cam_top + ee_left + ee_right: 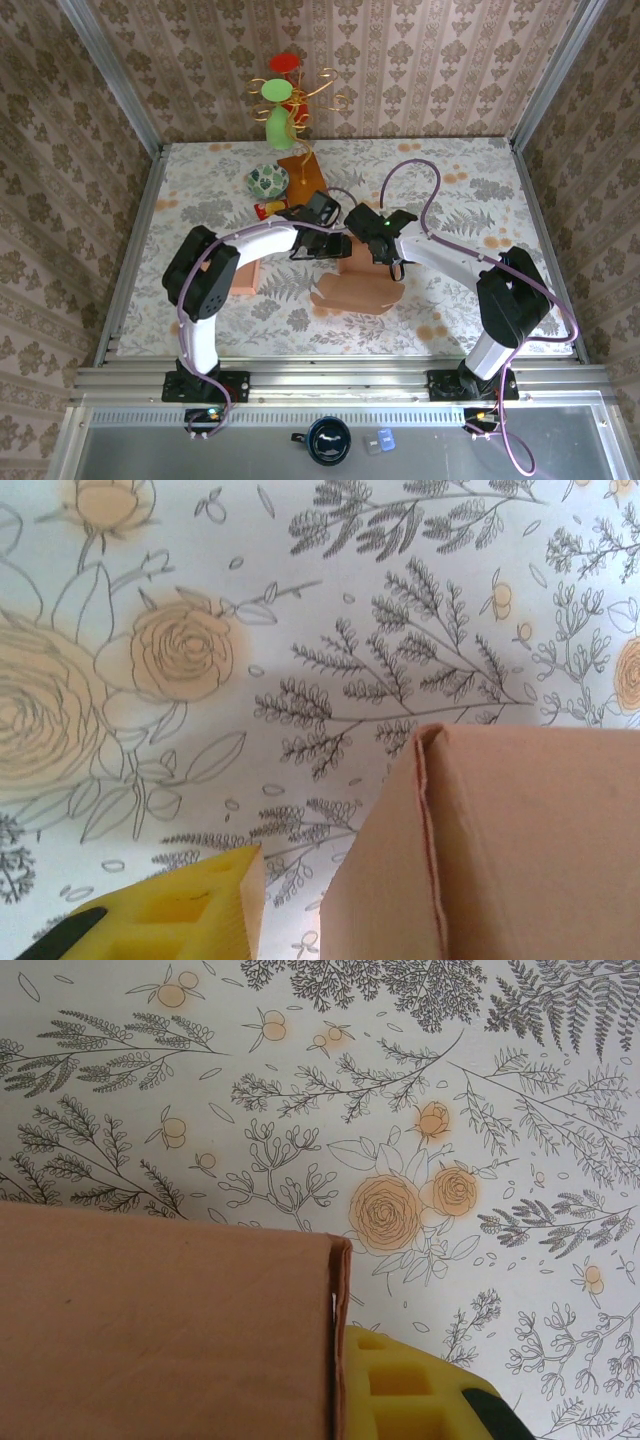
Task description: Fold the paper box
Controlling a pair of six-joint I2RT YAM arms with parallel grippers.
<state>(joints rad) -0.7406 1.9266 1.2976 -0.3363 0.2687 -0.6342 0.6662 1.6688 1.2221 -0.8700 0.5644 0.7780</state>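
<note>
Left end effector [326,243] meets right end effector [368,248] (elbows out) at box [358,292].

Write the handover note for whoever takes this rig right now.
Right gripper: shut on the paper box, its yellow finger against the folded edge of a raised panel.
Left gripper: beside a creased corner of the box; one finger shows in the left wrist view, open or shut unclear.
Box: mid-table, between both arms, most of it lying flat.
Done: one panel stands up.
Left: probably raising and tucking the flat flaps.
</note>
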